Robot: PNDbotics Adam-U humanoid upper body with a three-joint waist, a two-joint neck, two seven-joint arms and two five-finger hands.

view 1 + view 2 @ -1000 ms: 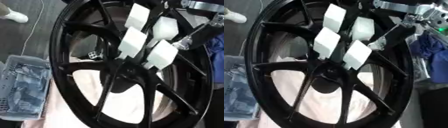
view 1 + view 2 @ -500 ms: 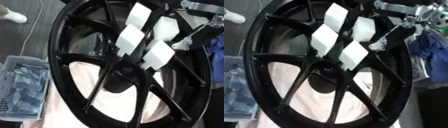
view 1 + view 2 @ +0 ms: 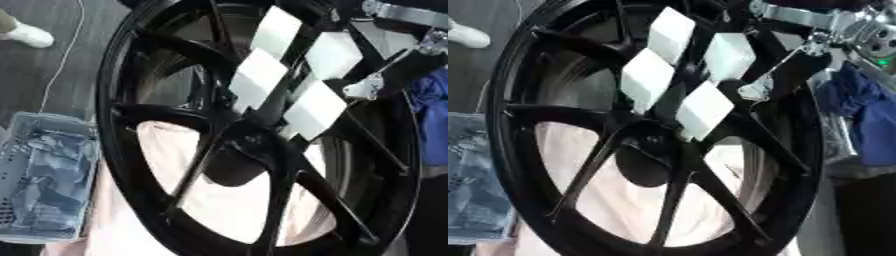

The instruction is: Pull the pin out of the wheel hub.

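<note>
We see a black wheel hub (image 3: 254, 150) lying flat on pale pink cloth (image 3: 219, 200), filling most of the view. Our right robot hand (image 3: 684, 75) reaches in from the upper right, its black and silver fingers (image 3: 311, 107) beside the white blocks above the hub's centre. We cannot tell whether they grip anything; the pin itself isn't discernible. A grey basket (image 3: 44, 175) sits at left.

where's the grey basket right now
The grey basket sits at the lower left of the left eye view, just left of the black wheel's rim, beside the pale pink cloth, with bluish stuff in it.
</note>
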